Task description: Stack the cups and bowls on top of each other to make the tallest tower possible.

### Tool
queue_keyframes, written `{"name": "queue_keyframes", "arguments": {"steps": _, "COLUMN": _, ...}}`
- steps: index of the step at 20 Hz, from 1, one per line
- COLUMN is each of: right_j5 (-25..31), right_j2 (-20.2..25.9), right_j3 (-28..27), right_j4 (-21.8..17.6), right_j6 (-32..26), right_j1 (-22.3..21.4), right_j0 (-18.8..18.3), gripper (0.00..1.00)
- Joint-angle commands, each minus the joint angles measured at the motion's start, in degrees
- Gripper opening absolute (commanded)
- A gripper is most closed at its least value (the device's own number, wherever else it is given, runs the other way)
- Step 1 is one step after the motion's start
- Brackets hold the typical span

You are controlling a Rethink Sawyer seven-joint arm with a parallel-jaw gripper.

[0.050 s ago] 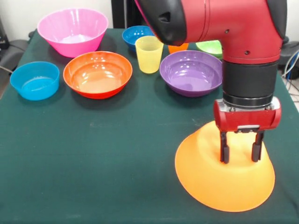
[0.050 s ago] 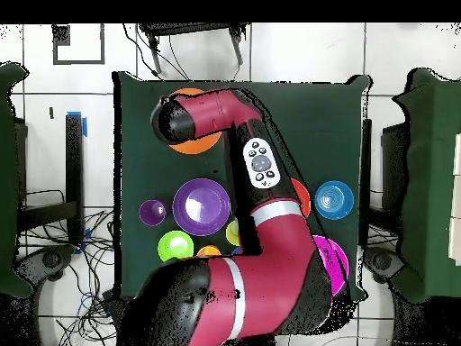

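gripper (image 1: 238, 153): black fingers spread wide, nothing gripped; tips just over upturned base of bowl
big yellow-orange glossy plastic bowl (image 1: 212, 177): upside down nr table's front edge
other bowls & yellow translucent plastic cup (image 1: 149, 54): along far edge of green-clothed table (image 1: 103, 154); well apart from gripper

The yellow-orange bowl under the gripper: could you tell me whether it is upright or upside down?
Upside down: the yellow-orange bowl flares outward toward the table, wide rim down, with the gripper open above its narrow base.

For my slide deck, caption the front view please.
Open gripper poised over the upside-down yellow-orange bowl, other bowls lined up behind.
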Motion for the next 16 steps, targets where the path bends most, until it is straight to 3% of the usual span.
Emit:
{"name": "queue_keyframes", "arguments": {"steps": 1, "right_j5": -2.06, "right_j2": -6.76, "right_j3": 7.84, "right_j4": 2.75, "right_j6": 15.68, "right_j1": 1.2, "right_j0": 4.29, "gripper": 1.0}}
{"name": "queue_keyframes", "arguments": {"steps": 9, "right_j5": -3.81, "right_j2": -12.79, "right_j3": 9.19, "right_j4": 6.73, "right_j6": 21.46, "right_j1": 0.1, "right_j0": 10.4, "gripper": 1.0}}
{"name": "queue_keyframes", "arguments": {"steps": 16, "right_j5": -3.99, "right_j2": -14.39, "right_j3": 7.47, "right_j4": 9.29, "right_j6": 18.75, "right_j1": 0.69, "right_j0": 11.37, "gripper": 1.0}}
